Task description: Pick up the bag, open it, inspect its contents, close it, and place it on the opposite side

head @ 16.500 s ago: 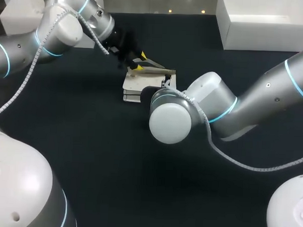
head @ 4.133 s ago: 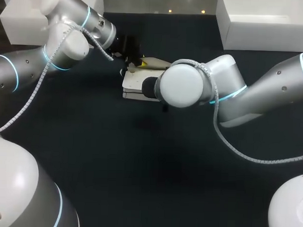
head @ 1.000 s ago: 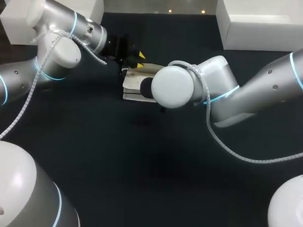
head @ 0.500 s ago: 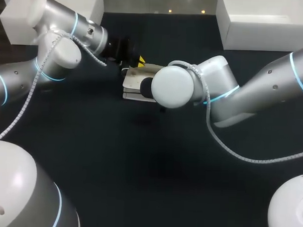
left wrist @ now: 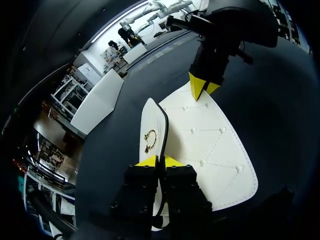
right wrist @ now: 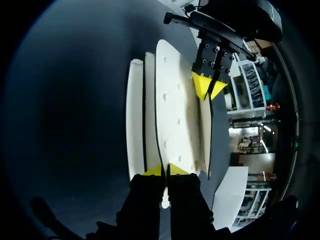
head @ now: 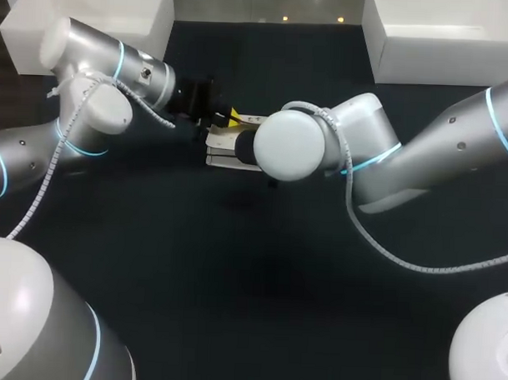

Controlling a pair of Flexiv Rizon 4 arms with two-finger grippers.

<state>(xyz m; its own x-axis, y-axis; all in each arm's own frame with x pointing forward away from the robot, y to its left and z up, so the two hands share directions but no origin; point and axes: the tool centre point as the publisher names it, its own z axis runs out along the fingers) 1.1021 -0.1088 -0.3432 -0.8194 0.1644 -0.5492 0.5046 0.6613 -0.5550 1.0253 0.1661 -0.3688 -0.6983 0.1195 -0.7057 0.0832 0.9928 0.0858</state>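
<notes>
The white quilted bag point(head: 220, 144) lies on the dark table, left of the middle. Its flap point(left wrist: 210, 145) is lifted, and a gold ring clasp point(left wrist: 150, 139) shows on it. My left gripper point(left wrist: 159, 161) is shut on one edge of the flap. In the head view the left gripper point(head: 230, 118) sits at the bag's back left corner. My right gripper point(right wrist: 165, 170) is shut on the edge of the bag's quilted body panel, with the rest of the body point(right wrist: 135, 120) beside it. The right arm's wrist point(head: 293, 147) hides that gripper from above. Each wrist view shows the other gripper point(left wrist: 204, 87) point(right wrist: 207, 86) at the far end.
A white box point(head: 93, 18) stands at the back left and another white box point(head: 443, 38) at the back right. Dark table surface point(head: 234, 273) stretches in front of the bag.
My left gripper's fingers have come together on the flap's edge and shifted slightly toward the front. The right arm has stayed still.
</notes>
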